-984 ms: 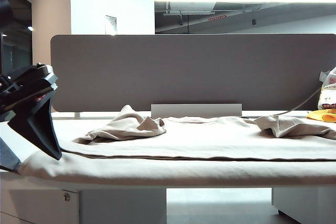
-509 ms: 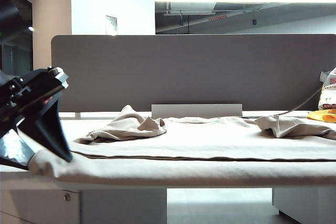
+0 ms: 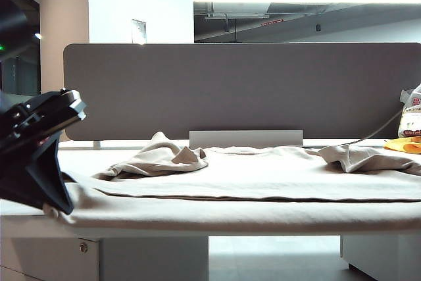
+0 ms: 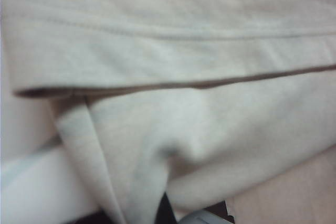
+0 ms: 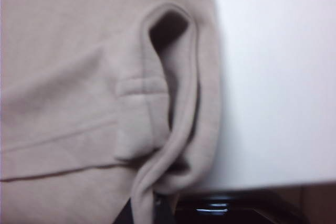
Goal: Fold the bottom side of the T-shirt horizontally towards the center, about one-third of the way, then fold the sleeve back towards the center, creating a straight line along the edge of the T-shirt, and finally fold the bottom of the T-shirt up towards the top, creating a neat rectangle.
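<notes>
Both grippers were pinched shut on cloth: the left gripper [image 3: 56,210], at the lower left of the exterior view, held the T-shirt [image 3: 250,182] by its near edge; the right gripper [image 5: 157,203] clamped a bunched fold, out of the exterior frame. The shirt lay spread across the table [image 3: 197,225]. It looked like the first fold; next, lifting both corners evenly toward the centre.

T-shirt [image 3: 250,176]: plain beige, no print. Table [image 5: 273,77] white; rear panel [image 3: 243,90] grey. Left gripper [image 3: 49,205] black.
</notes>
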{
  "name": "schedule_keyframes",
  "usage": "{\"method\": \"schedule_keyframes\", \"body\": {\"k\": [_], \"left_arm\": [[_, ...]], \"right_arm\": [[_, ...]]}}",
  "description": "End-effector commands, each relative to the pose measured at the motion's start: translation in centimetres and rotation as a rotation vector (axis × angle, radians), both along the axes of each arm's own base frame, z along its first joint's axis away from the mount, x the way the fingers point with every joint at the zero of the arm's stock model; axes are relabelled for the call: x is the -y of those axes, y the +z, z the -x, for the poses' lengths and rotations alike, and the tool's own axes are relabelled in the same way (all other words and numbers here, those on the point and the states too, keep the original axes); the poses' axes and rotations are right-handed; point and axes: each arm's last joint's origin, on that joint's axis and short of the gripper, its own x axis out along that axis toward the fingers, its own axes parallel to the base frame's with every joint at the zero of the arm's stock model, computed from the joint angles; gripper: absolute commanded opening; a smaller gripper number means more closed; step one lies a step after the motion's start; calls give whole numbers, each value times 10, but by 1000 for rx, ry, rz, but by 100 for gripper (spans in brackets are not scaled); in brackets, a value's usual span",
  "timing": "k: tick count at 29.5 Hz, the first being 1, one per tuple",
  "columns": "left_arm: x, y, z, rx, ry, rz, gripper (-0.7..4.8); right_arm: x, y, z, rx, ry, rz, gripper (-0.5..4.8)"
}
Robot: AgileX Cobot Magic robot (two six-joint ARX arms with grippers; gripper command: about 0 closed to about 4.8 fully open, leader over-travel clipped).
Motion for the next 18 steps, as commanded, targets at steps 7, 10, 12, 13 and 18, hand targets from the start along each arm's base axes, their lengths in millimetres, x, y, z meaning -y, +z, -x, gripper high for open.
{"method": "schedule_keyframes", "body": {"k": [7,10,12,13,18], "left_arm": [[9,50,-30,166,-33,-7,-6],[12,70,-39,235,-40,-37,-6],[13,82,-45,280,-35,-65,-6],[13,88,-47,299,-36,-76,-6],[19,112,-68,373,-46,-100,-6]], "right_arm": [[4,43,-25,140,30,-19,-2],[6,57,-32,184,31,-7,-2],[7,68,-37,216,32,1,-2],[8,73,-39,230,32,5,-1],[12,112,-56,334,31,34,-2]]}}
